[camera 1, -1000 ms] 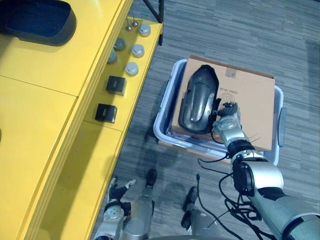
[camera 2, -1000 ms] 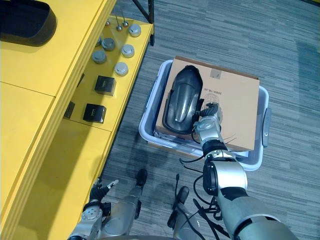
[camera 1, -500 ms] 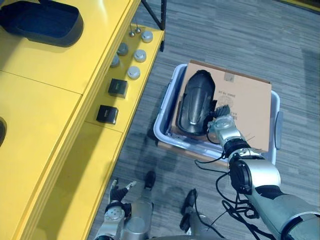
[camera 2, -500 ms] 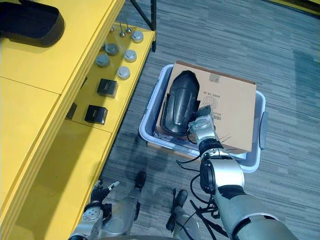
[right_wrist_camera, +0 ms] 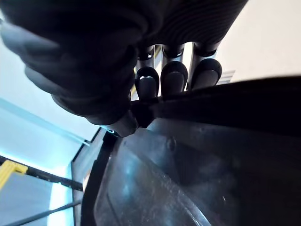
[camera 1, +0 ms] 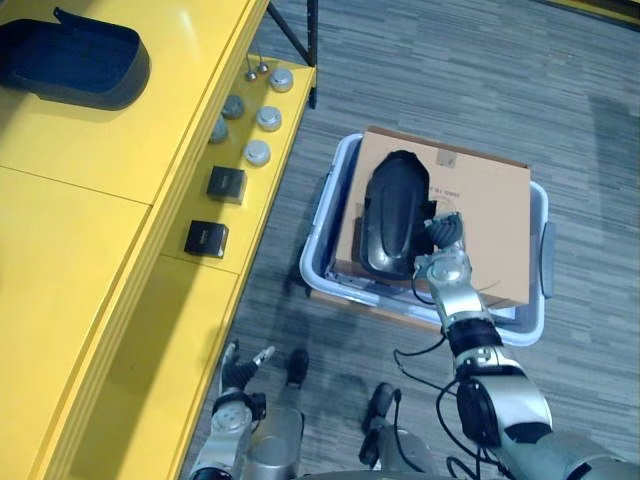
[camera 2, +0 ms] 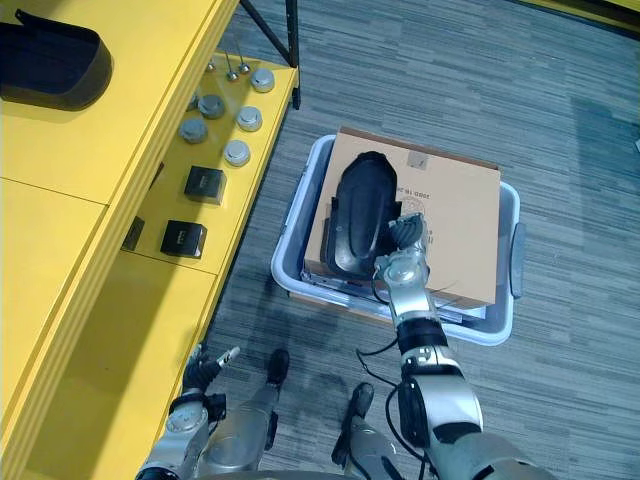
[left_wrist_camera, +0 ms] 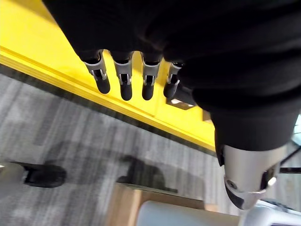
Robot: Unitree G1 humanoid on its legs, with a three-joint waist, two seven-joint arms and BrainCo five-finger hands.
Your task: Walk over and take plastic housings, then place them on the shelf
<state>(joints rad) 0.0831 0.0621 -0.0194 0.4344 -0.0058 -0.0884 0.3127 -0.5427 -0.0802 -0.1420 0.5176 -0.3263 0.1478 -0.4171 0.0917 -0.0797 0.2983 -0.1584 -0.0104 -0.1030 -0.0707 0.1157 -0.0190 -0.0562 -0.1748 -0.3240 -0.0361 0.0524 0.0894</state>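
Observation:
A black plastic housing [camera 1: 393,215] lies lengthwise on a flat cardboard box [camera 1: 485,215] that sits in a pale blue bin [camera 1: 318,232] on the floor. My right hand [camera 1: 443,248] is at the housing's right edge. In the right wrist view its fingers [right_wrist_camera: 174,80] and thumb pinch the housing's rim [right_wrist_camera: 197,150]. A second black housing [camera 1: 72,66] rests on top of the yellow shelf [camera 1: 90,250] at the far left. My left hand [camera 1: 238,372] hangs low beside the shelf, its fingers [left_wrist_camera: 124,81] straight and holding nothing.
The shelf's lower board carries several grey round caps [camera 1: 258,152] and two small black boxes [camera 1: 206,238]. A dark shelf leg [camera 1: 311,50] stands by the bin's far left corner. Grey carpet floor surrounds the bin.
The camera has shifted a little. My right hand has stayed at the housing's right edge, and the housing lies in the same place on the cardboard.

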